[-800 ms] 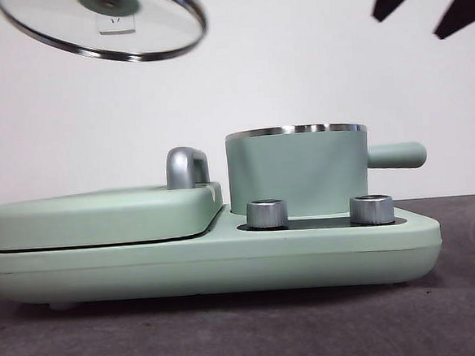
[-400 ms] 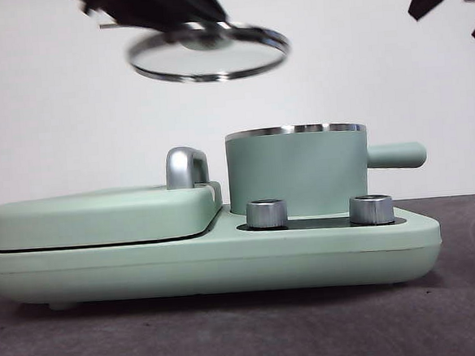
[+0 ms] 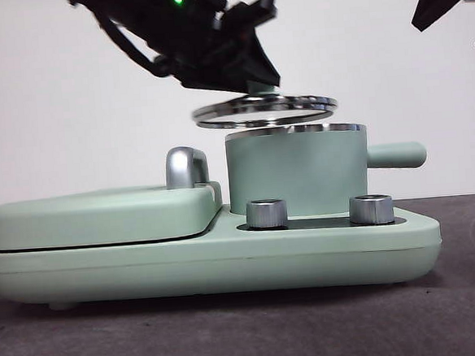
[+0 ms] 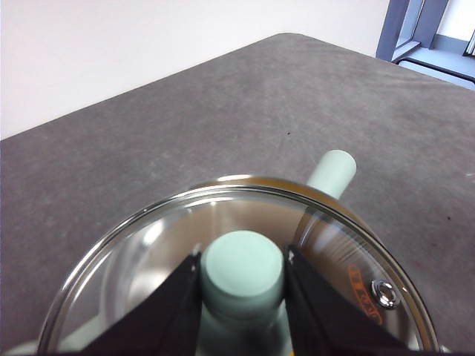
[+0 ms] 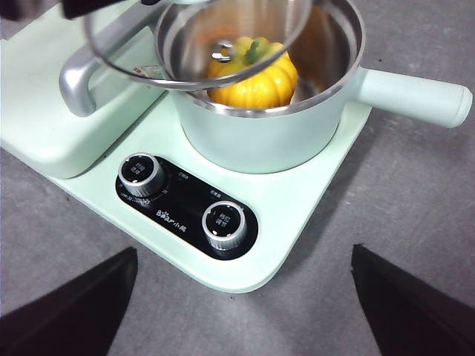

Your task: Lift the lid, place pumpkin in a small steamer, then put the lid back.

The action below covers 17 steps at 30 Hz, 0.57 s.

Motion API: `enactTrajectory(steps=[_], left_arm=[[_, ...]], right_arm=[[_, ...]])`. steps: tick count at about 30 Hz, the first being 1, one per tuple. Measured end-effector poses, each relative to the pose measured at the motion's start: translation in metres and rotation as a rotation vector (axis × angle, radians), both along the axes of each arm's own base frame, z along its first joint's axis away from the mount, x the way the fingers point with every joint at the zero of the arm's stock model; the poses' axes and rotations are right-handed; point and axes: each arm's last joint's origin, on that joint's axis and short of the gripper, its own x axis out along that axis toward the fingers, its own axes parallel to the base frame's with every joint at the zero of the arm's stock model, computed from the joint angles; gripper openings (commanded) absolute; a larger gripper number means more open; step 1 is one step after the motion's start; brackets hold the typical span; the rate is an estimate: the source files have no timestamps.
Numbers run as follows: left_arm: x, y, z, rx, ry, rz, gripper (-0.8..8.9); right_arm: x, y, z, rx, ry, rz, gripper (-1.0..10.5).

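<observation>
Left tool (image 4: 241, 297): pinching the mint knob of the lid (image 3: 264, 109) from both sides, a jaw against each flank; grip on the knob keeps the glass hanging level beneath it.
Lid position: just above the small steamer (image 3: 298, 172), offset a little to the left of its rim, not yet touching; rim slightly tilted. Held close and flat so it can settle onto the steel edge.
Pumpkin (image 5: 252, 74): already inside the pot, stem up, seen through the glass in the right wrist view; sits low enough that the lid should clear it.
Right tool (image 5: 241, 311): jaws spread wide, nothing between them, high at the right, out of the way.
Appliance base (image 3: 227, 256): carries the pot on its right half, above the two steel knobs (image 5: 142, 172); griddle cover (image 3: 101, 216) on the left half.
Surface (image 3: 474, 292): grey, matte.
Step judged: last one, lid going back; needs a small shift right, then down.
</observation>
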Motion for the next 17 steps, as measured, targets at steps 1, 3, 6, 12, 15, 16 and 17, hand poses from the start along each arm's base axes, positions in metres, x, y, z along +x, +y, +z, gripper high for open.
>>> enactTrajectory(steps=[1, 3, 6, 12, 15, 16, 17], left_arm=[[0.003, -0.003, 0.000, -0.001, -0.002, -0.001, 0.11], [0.009, -0.008, 0.002, -0.004, -0.007, -0.002, 0.11], [0.018, -0.016, 0.004, -0.012, -0.021, -0.005, 0.11], [0.026, -0.025, -0.005, 0.012, -0.003, -0.010, 0.11], [0.026, -0.025, -0.007, 0.018, 0.005, -0.015, 0.11], [0.026, -0.026, -0.007, 0.014, 0.003, -0.020, 0.11], [0.026, -0.026, -0.006, 0.009, 0.001, -0.029, 0.11]], right_arm=[[0.000, 0.000, 0.000, -0.001, 0.002, 0.000, 4.5], [0.000, 0.000, -0.001, -0.003, 0.006, 0.000, 4.5], [-0.001, 0.000, -0.001, -0.006, 0.010, 0.000, 4.5], [-0.001, 0.000, -0.001, -0.008, 0.013, 0.000, 4.5], [-0.001, 0.000, -0.001, -0.009, 0.015, 0.000, 4.5], [-0.001, -0.001, -0.001, -0.009, 0.015, 0.000, 4.5], [-0.001, -0.001, -0.001, -0.009, 0.015, 0.000, 4.5]])
